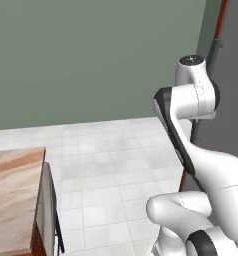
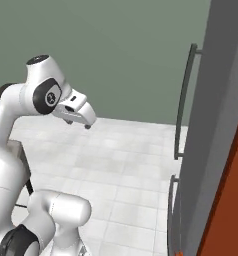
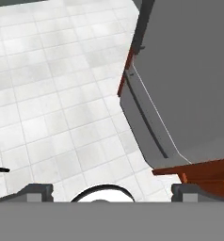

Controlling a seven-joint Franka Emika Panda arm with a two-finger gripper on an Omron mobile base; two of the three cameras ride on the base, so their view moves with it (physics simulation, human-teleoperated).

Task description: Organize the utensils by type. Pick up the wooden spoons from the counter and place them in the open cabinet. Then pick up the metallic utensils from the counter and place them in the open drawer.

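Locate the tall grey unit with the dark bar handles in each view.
Left base view: grey unit at the right edge, behind the arm.
Right base view: grey unit along the right side, its handles on its left face.
Hand view: grey unit in the upper right, tilted.
Shared landmark: the pale tiled floor beside it.

Tabletop [image 1: 13, 195]: polished pinkish-tan marble with brown veins. Floor [image 1: 111, 170]: pale, faintly glossy square tiles. Wall [image 1: 91, 55]: flat matt grey-green. Tall unit [image 2: 216, 125]: smooth matt grey panels, dull grey metal-looking handle [image 2: 183, 100], reddish-brown wood-toned edge [image 2: 226, 210].
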